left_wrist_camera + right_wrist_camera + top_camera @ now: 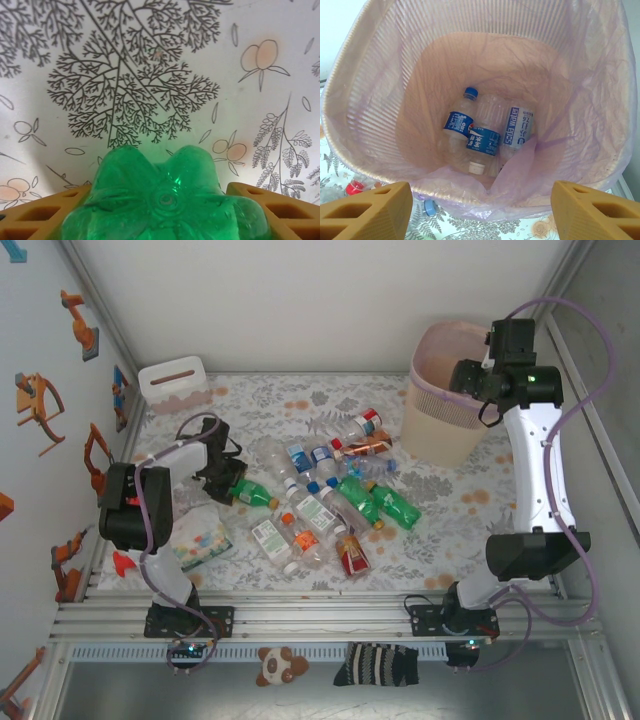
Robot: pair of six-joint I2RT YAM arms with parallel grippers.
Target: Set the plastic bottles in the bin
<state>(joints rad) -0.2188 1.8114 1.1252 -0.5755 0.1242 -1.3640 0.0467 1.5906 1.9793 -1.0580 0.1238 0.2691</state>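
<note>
Green bottle (pixel 165 200) sits clasped between the left fingers (pixel 35 215); right fingers (pixel 365 210) hang released, empty, above the bin (pixel 380 100).

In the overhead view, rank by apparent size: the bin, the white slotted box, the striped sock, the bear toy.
1. bin
2. white slotted box and striped sock, which look about alike, so unranked
3. bear toy

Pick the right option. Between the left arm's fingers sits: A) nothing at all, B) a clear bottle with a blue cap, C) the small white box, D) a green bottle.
D: in the left wrist view the ribbed base of a green bottle fills the gap between the orange left fingers, touching both inner edges.
</note>
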